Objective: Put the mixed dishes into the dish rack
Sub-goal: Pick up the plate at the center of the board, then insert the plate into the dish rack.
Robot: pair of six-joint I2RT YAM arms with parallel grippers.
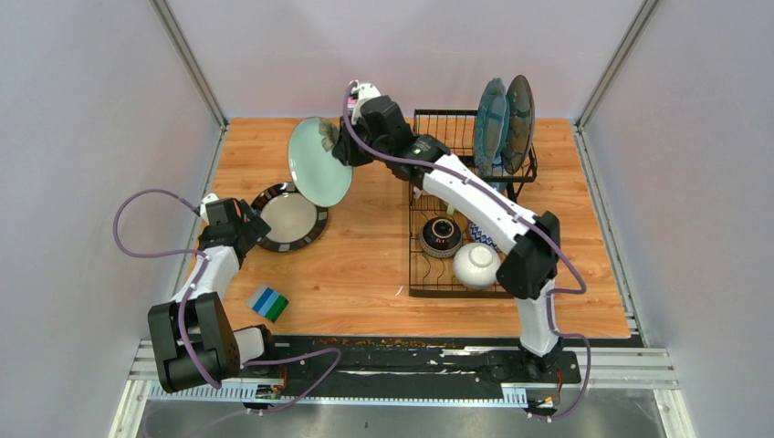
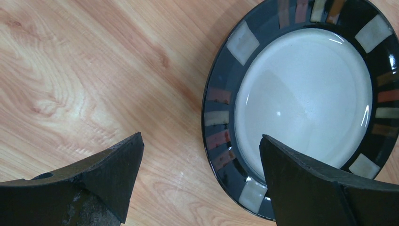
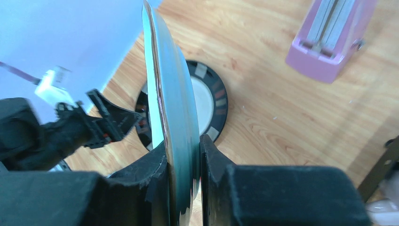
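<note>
Left wrist view: the dark-rimmed plate (image 2: 301,94) runs off the top and right edges, one finger (image 2: 315,188) of the left gripper (image 2: 201,135) covering its near rim. Right wrist: the pale green plate (image 3: 176,108) has its lower rim buried inside the right gripper (image 3: 184,141), and the pink metronome (image 3: 329,42) is cropped up top. From above, the right arm (image 1: 484,205) hides most of a blue-patterned bowl (image 1: 478,234) in the dish rack (image 1: 438,294).
</note>
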